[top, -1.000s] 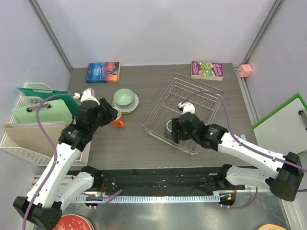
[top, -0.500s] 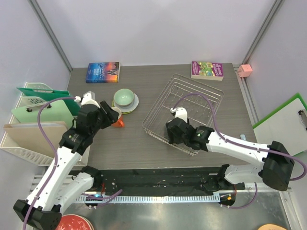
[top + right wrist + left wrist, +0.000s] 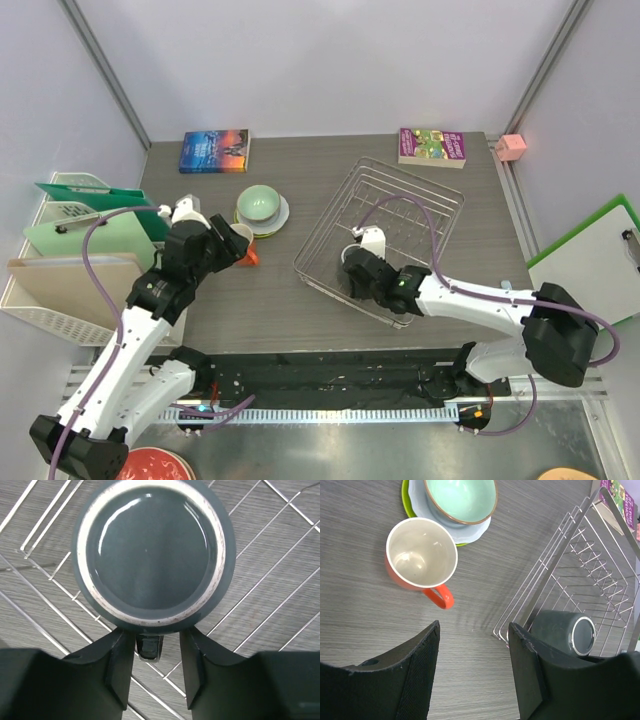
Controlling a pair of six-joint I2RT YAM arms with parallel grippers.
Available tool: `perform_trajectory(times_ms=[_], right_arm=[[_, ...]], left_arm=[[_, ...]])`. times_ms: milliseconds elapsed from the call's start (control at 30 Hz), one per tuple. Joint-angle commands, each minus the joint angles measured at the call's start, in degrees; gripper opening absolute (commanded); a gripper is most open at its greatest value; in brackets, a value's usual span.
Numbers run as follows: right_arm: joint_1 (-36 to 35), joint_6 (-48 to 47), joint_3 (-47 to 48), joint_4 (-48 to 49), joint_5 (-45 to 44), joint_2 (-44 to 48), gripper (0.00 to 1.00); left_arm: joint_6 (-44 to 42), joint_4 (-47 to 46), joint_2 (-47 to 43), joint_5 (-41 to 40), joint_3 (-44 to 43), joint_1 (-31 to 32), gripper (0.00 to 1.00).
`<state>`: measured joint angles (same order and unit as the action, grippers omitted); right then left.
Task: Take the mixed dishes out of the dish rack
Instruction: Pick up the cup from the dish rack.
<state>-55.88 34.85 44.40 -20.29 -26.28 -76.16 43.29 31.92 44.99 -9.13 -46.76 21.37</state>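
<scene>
Grey mug [image 3: 152, 555]: on my right wrist view I only get its round end face; the walls are out of sight behind it.
Mug handle [image 3: 148, 648]: a stub peeks between the right claw [image 3: 156, 632] fingers, and the rest is tucked under the body.
Orange mug [image 3: 247, 255]: from above, the left claw [image 3: 473, 626] covers about half of it.
Lime-green plate [image 3: 406, 500]: I see a thin crescent under the stack.
Bowl [image 3: 462, 497]: clipped by the top edge on my left wrist view.
Dish rack [image 3: 580, 565]: runs off to the right there.
Red plate [image 3: 150, 466]: cut by the bottom edge.

Two mugs [image 3: 421, 555] (one orange), four plates [image 3: 472, 530], one bowl [image 3: 460, 497], one rack [image 3: 395, 180], two books [image 3: 215, 150].
</scene>
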Motion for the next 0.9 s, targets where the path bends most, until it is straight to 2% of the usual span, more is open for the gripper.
perform_trajectory(times_ms=[0,167,333,433,467,700,867], right_arm=[[-0.64,0.13,-2.3,-2.21,-0.17,-1.53,0.42],[-0.72,0.22,-2.92,-1.86,-1.57,-1.18,0.34],[-0.64,0.22,-3.27,-1.85,-3.07,-0.13,0.21],[-0.64,-0.4,-2.83,-2.03,-4.21,2.41,0.08],[-0.72,-0.75,-2.05,-2.2,-4.39,3.46,0.01],[-0.64,-4.79,7.35,-7.47,-4.48,12.69,0.01],[-0.46,-4.88,11.58,-6.78,-3.43,20.5,0.01]], left_arm=[[0.66,-2.48,-0.96,1.04,0.44,0.26,0.57],[0.92,-2.57,-0.96,1.13,0.88,0.26,0.57],[1.1,-2.83,-0.87,1.04,1.06,0.26,0.57],[1.1,-2.83,-0.78,1.04,1.06,0.26,0.56],[1.1,-2.92,-0.87,1.04,1.06,0.26,0.56],[0.83,-3.97,-0.52,0.86,0.01,0.34,0.56],[0.92,-5.2,-0.26,1.3,-0.96,0.26,0.56]])
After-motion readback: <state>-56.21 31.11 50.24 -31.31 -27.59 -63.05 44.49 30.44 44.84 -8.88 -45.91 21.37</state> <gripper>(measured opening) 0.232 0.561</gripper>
